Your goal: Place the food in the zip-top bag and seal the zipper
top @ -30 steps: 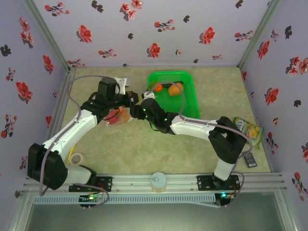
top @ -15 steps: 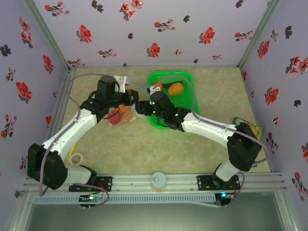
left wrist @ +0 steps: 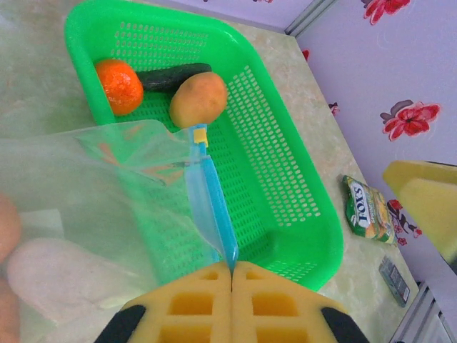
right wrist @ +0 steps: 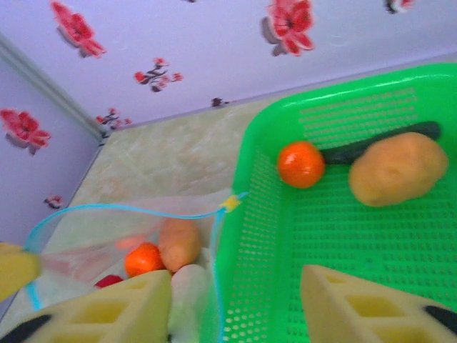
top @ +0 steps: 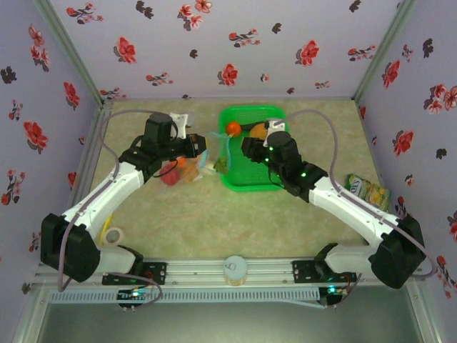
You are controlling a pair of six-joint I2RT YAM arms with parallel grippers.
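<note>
The zip-top bag [top: 187,170] lies left of the green basket [top: 291,153], its mouth draped over the basket's left rim. My left gripper [left wrist: 232,270] is shut on the light-blue zipper [left wrist: 214,200] at its near end. Inside the bag sit an orange [right wrist: 143,259], a brown potato-like lump [right wrist: 178,243], a white piece [right wrist: 187,286] and a red tomato [right wrist: 107,281]. In the basket [right wrist: 257,214] lie another orange [right wrist: 300,163], a potato [right wrist: 398,168] and a dark green cucumber [right wrist: 378,143]. My right gripper [right wrist: 235,314] hovers open over the basket, holding nothing.
A yellow-green snack packet [top: 368,191] lies on the table at the right, beside my right arm. A roll of tape [top: 112,234] sits near the left arm's base. A white round cap [top: 235,268] stands on the front rail. Flowered walls enclose the table.
My right gripper has drawn back from the bag's mouth to the right, over the basket, and its jaws have narrowed. The left gripper has kept its hold on the zipper.
</note>
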